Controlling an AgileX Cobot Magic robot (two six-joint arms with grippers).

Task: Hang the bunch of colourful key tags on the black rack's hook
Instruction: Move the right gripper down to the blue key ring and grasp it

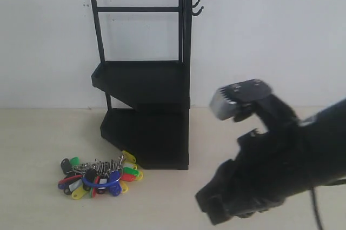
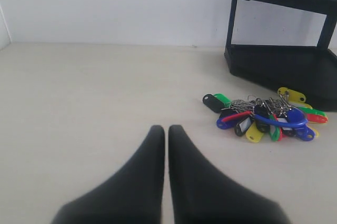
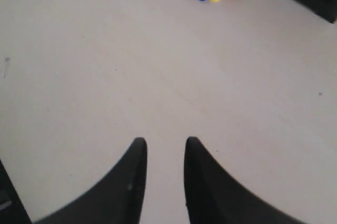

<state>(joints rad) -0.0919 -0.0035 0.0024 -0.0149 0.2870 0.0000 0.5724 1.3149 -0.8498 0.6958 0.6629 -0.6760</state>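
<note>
One colourful key tag bunch [image 1: 100,178], flat on the pale table [image 1: 32,149], just beside the front corner of the black rack [image 1: 186,52] at its bottom level; touching it or not, cannot tell. Among its tags [image 2: 290,95]: yellow, green, red, blue and black, piled too closely to count, any writing too small to read. One blue loop [image 2: 279,121] across the pile.

Two shelves [image 1: 143,76] on the rack, and two small hooks [image 1: 196,7] high on its right post in the exterior view, both bare. Wide open tabletop to the left of the bunch and in front of it. White wall [image 1: 270,35] close behind the rack.

Two claws. Left gripper [image 2: 162,128] clenched tip to tip on nothing, well above bare table, bunch well apart from it. Right gripper [image 3: 164,141] released by a narrow gap, holds nothing, over bare table, bunch well ahead.
</note>
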